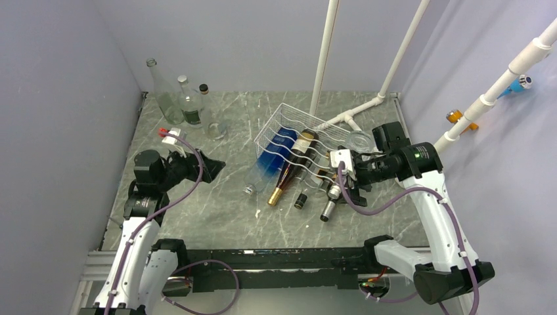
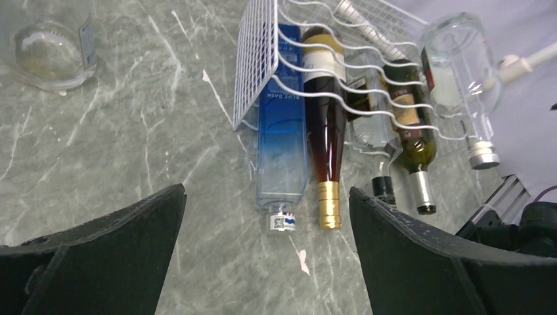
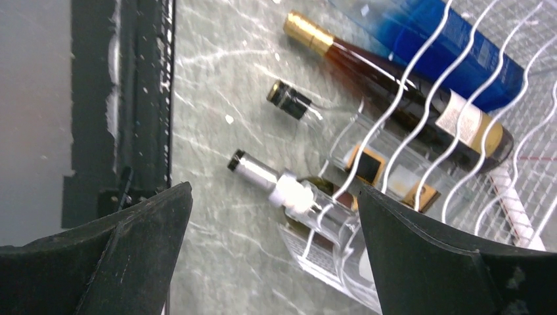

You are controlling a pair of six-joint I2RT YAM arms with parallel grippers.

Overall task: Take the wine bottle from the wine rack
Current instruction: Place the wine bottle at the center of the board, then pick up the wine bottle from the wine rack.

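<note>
The grey marbled table (image 1: 217,210) carries the wine rack (image 1: 279,128) with its lying bottles (image 1: 289,170), straight ahead of the jaws of the left gripper (image 1: 211,169) and just beyond those of the right gripper (image 1: 351,193).

Left arm (image 1: 133,254), right arm (image 1: 435,216): white shell links, black joint housings. Purple cable (image 1: 199,172) along each arm. Green light (image 1: 416,156) on right wrist housing. Left tool (image 2: 266,210), right tool (image 3: 272,210): matte black wedge fingers, faintly scuffed.

White wire wine rack (image 1: 270,131), wine bottles (image 1: 289,172) lying side by side under its wavy wires, necks protruding.
</note>
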